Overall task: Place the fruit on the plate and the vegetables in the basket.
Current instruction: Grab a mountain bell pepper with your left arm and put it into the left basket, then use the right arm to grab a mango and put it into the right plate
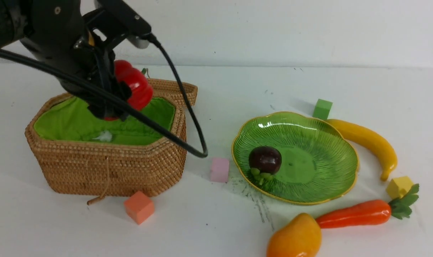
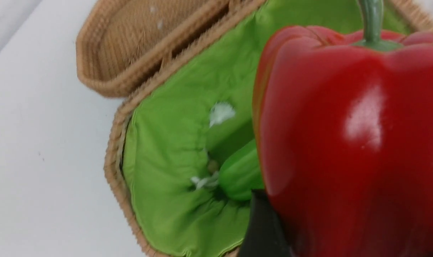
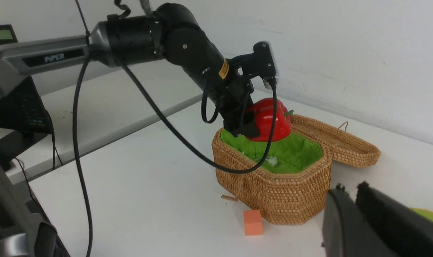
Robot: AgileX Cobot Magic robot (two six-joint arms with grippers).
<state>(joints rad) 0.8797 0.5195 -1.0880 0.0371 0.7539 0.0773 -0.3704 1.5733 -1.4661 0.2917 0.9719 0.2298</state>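
Well, up front my left arm (image 1: 48, 32) angles down, left gripper (image 1: 117, 102) pinching the bell pepper (image 1: 137, 87) over the open basket (image 1: 113, 167) at left; its wrist view shows the gourd (image 2: 239, 175) inside; my right wrist view shows the right gripper (image 3: 356, 203) pressed together, empty.

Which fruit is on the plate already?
The round dark-purple mangosteen. It lies on the green plate; the banana and mango lie on the table outside it.

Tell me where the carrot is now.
Front view, robot's right: the carrot lies on the table just nearer than the plate, tip beside the mango.
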